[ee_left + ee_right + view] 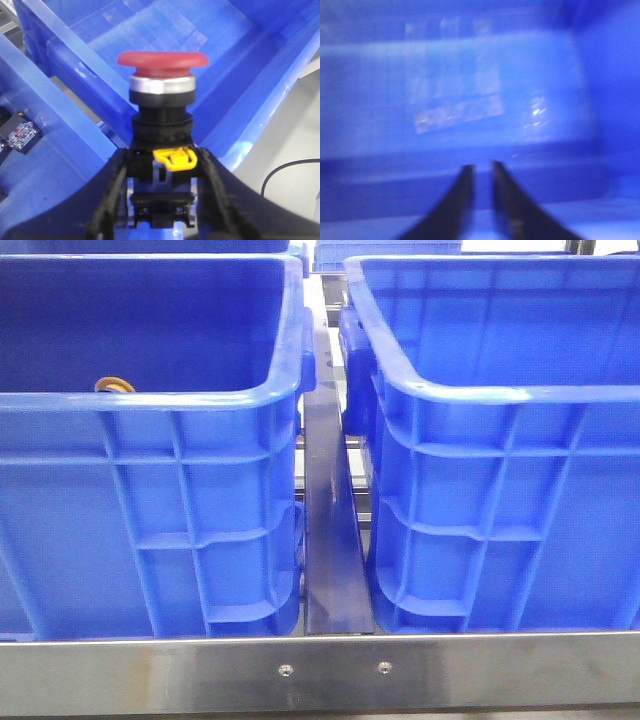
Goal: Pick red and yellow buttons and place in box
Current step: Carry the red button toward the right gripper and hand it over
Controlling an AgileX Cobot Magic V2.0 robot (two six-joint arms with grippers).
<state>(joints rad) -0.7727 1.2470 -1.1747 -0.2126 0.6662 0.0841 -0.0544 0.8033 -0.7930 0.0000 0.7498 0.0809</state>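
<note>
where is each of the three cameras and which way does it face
Front: low at the table edge, facing forward at the left crate and right crate; nothing of the robot shows.
Left wrist: above a crate, looking along the left fingers gripping the red button.
Right wrist: blurred, over a crate floor, right fingers nearly closed, holding nothing.
Shared: all show blue crates.

Narrow gap (pixel 330 540) between crates (pixel 150 490)

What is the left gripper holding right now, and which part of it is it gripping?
The left gripper holds the red button, a mushroom-head push button, by its black lower body near the yellow clip; the red cap stands clear of the fingers. The right gripper holds nothing.
</note>
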